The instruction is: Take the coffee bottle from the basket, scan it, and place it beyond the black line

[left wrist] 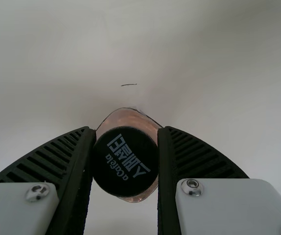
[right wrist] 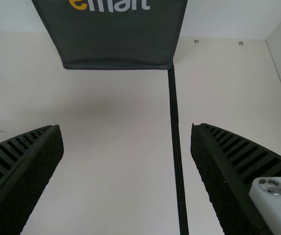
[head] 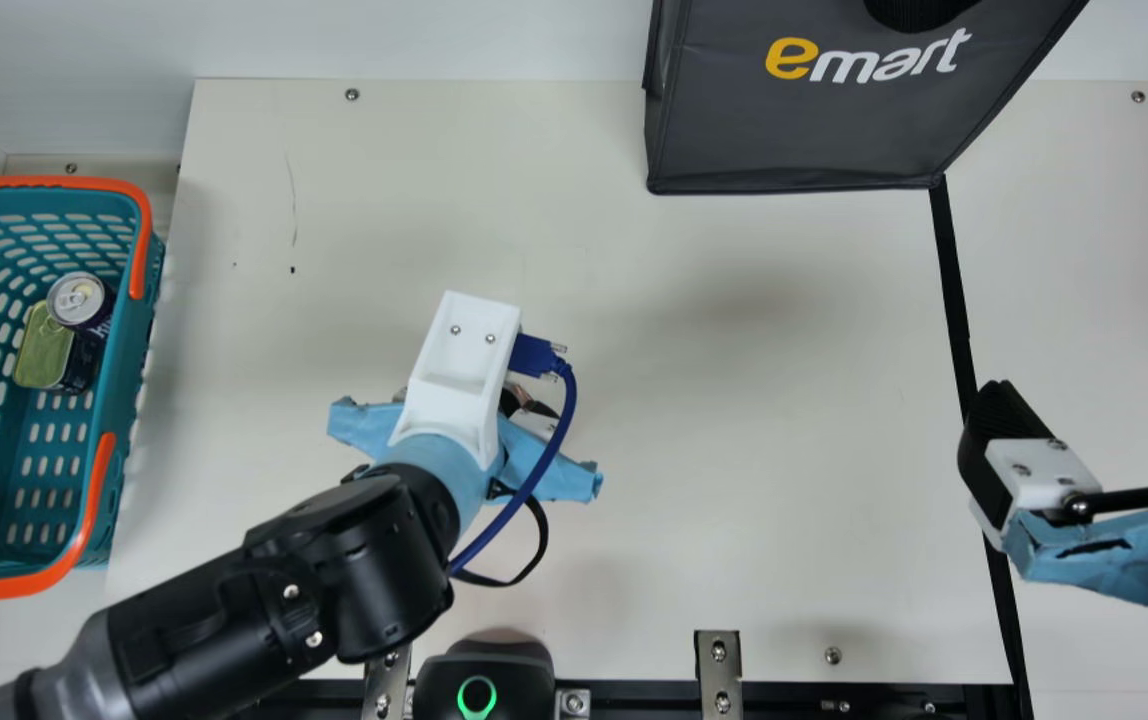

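Gripping the coffee bottle [left wrist: 125, 161] between the left jaws, with the right jaws open

We see the orange-handled basket [head: 129, 400] with a round can [head: 77, 298] and a green-topped tin [head: 40, 350] inside. Right of the basket we have our left gripper [head: 444, 470]; farther right of it, the dark bag [head: 794, 130], the black line [head: 956, 300] and our right gripper [head: 1094, 392], fingers spread.

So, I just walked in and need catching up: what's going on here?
The robot's left end effector grips a pinkish-brown bottle with a round black cap. It is not yet beyond the long black line on the cream table. The right end effector is open and empty near that line.
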You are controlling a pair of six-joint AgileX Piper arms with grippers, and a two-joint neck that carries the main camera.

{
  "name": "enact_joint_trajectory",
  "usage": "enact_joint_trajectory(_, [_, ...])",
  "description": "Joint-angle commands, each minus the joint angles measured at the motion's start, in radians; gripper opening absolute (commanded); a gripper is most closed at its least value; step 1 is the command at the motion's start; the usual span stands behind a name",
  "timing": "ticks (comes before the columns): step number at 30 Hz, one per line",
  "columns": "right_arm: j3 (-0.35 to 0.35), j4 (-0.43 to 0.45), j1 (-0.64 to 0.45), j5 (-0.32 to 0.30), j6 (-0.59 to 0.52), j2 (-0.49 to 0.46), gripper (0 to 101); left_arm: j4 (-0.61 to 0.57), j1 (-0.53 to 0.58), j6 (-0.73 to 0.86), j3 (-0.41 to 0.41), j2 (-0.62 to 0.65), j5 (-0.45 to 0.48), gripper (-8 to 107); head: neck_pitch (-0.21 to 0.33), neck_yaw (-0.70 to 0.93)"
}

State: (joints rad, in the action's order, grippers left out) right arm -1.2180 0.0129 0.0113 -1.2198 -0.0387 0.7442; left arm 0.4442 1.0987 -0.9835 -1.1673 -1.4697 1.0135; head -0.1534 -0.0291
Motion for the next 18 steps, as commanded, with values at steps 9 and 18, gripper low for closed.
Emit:
enact_joint_trajectory(9, [0.0, 0.0, 0.0, 0.0, 0.0, 0.0, 91, -0.01, -0.027, 0.164, 0.049, 0.064, -0.057, 10, 0.015, 0.002])
enact_joint_trajectory(18, [0.0, 0.0, 0.0, 0.0, 0.0, 0.0, 91, -0.074, -0.085, 0.393, 0.105, 0.139, -0.113, 10, 0.015, 0.002])
